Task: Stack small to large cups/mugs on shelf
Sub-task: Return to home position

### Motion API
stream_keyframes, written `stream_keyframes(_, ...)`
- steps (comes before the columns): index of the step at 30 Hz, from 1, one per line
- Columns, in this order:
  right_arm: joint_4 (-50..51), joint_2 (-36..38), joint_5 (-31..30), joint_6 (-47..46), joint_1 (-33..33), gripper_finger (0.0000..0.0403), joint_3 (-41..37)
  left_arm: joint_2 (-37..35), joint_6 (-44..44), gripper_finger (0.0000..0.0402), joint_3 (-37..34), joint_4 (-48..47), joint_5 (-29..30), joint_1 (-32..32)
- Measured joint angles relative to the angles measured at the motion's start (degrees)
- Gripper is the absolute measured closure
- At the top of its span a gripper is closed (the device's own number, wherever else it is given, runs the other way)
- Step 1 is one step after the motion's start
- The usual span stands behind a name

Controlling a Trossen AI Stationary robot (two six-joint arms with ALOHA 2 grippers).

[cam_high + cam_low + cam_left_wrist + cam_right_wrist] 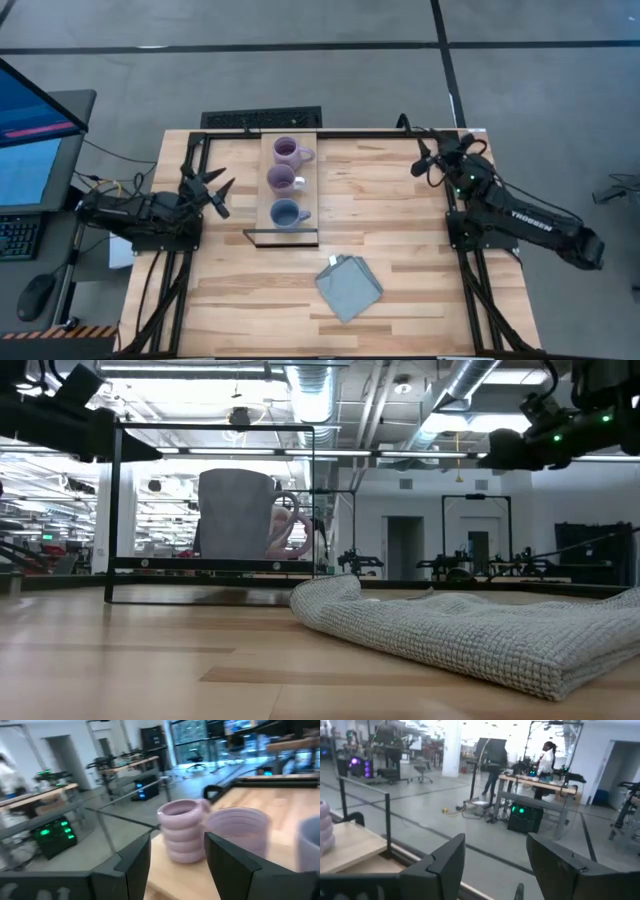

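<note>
Butcher-block tabletop (pixel 400 240) was seen from above, with the shelf (pixel 268 200) laid across its far middle. On the shelf three mugs were set in one row. The blue mug (pixel 285 214) was placed nearest the dark front edge, a lilac mug (pixel 283 180) behind it, and a second lilac mug (pixel 290 152) at the far end. Each was set just beside the next, and none was nested. Their order of size could not be judged.

A folded cloth (pixel 349 288) was left on the table, just off the shelf's front right corner. The left gripper (pixel 222 195) was held near the shelf's left side, fingers spread and nothing between them. The right gripper (pixel 420 160) was held at the table's right far corner, likewise released and unladen.

Placement was judged finished, and the step in hand was taken to be the return to rest. For the next move, the left arm would need to be folded away from the row so that no mug was brushed.
</note>
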State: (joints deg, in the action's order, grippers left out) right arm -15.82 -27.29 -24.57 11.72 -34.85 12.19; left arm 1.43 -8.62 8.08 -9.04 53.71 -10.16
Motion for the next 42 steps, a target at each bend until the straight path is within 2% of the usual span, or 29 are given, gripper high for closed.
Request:
stream_keyframes(18, -0.74, 12.34, 0.76, -1.31, -4.8, 0.0168, -7.78, -0.42, -4.68, 0.0225, 0.0, 5.72, -0.36, 19.59)
stream_keyframes(23, -0.91, 15.9, 1.3, -2.29, -5.77, 0.0168, -10.19, -0.41, -5.83, 0.0225, 0.0, 9.07, -8.37, 25.82)
stream_keyframes(28, 1.27, 19.29, 2.04, -3.75, -6.59, 0.0168, -11.78, -0.41, -7.26, 0.0225, 0.0, 13.62, -13.99, 32.19)
stream_keyframes(37, 3.39, 22.42, 2.23, -4.25, -7.85, 0.0168, -11.81, 0.56, -5.41, 0.0225, 0.0, 12.9, -24.35, 42.8)
stream_keyframes(42, 3.46, 22.58, 2.24, -4.28, -8.04, 0.0168, -11.83, 3.64, -2.68, 0.0225, 0.0, 10.26, -29.89, 48.77)
